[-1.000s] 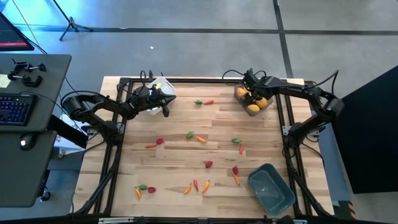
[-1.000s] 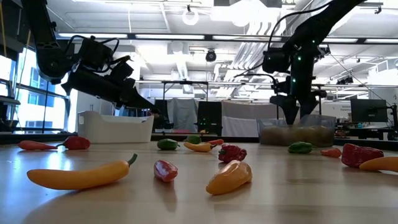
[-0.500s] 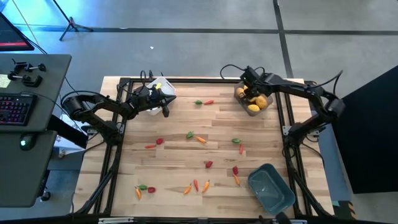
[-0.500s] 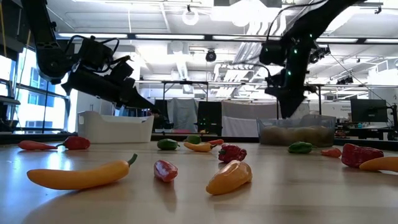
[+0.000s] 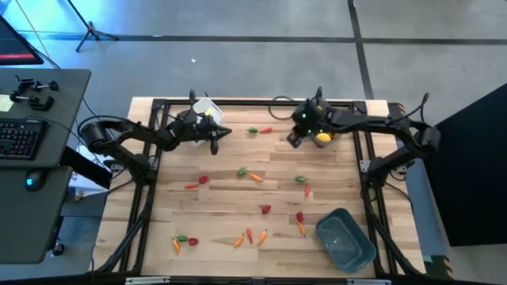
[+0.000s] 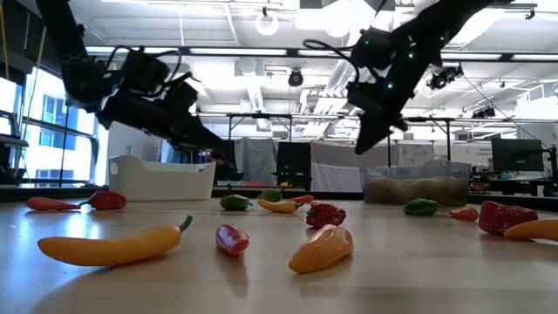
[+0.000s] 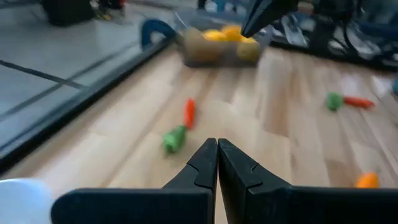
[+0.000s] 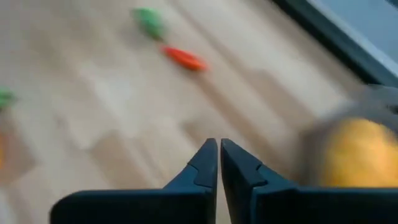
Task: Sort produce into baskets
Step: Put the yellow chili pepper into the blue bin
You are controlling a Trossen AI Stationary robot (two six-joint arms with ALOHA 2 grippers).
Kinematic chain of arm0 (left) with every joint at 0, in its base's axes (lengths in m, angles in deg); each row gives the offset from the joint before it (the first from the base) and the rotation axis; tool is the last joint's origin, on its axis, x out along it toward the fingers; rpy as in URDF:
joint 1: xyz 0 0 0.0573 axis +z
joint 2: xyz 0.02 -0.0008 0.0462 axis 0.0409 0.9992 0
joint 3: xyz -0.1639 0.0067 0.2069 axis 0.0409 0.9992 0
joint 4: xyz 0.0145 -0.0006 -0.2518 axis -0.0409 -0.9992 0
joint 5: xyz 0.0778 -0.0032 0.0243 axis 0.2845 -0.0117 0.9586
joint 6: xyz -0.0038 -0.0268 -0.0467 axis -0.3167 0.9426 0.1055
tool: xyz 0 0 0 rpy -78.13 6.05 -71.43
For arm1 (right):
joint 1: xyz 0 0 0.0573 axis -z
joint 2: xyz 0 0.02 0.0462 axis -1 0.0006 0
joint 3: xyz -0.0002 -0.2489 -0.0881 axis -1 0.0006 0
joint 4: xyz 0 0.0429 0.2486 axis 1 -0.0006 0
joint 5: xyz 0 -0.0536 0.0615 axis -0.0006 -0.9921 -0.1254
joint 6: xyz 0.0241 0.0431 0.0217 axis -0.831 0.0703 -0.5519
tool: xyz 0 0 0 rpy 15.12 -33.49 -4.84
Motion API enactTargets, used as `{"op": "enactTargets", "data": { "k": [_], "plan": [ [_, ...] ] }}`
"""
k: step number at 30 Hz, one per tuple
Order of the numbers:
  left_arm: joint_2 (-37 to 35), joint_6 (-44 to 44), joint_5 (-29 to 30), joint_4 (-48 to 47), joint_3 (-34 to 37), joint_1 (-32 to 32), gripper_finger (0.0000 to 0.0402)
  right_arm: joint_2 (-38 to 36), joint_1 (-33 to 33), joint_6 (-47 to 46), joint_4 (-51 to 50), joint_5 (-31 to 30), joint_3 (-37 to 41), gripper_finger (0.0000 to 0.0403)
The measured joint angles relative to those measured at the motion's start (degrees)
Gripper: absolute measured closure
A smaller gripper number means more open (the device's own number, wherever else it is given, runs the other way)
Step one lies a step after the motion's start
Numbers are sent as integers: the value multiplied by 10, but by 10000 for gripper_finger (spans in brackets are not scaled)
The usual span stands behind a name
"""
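right gripper (image 5: 292, 140) closed, beside grey basket (image 5: 323, 139)

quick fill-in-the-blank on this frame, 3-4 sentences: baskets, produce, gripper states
1. The grey basket at the table's far edge holds rounded fruits coloured ____.
2. The blue-teal basket sits near the table's front ____ corner in the high view.
3. The right gripper, beside the grey basket, has its fingers ____.
4. The left gripper hangs next to the ____ basket, fingers shut.

Missing words: yellow; right; shut; white
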Motion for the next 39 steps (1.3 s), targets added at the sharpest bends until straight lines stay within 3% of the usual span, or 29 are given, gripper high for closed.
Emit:
{"op": "enactTargets", "data": {
  "k": [4,9,15,19,23,33,39],
  "plan": [
    [0,-31,0,-81,-24,-35,401,0,-57,-23,102,34,50,402],
    [0,-40,6,-92,-27,-65,401,16,-161,-90,207,11,92,382],
    [0,-40,16,-76,-27,-71,401,96,-257,-134,340,-51,95,304],
    [0,-40,34,-71,-27,-72,401,155,-283,-142,426,-71,95,250],
    [0,-37,37,-70,-27,-72,402,206,-293,-121,494,-72,95,225],
    [0,-19,37,-70,-27,-72,401,284,-293,-113,499,-59,58,227],
    [0,-27,37,-71,-27,-72,402,292,-292,-112,393,-58,5,303]
  ]
}}
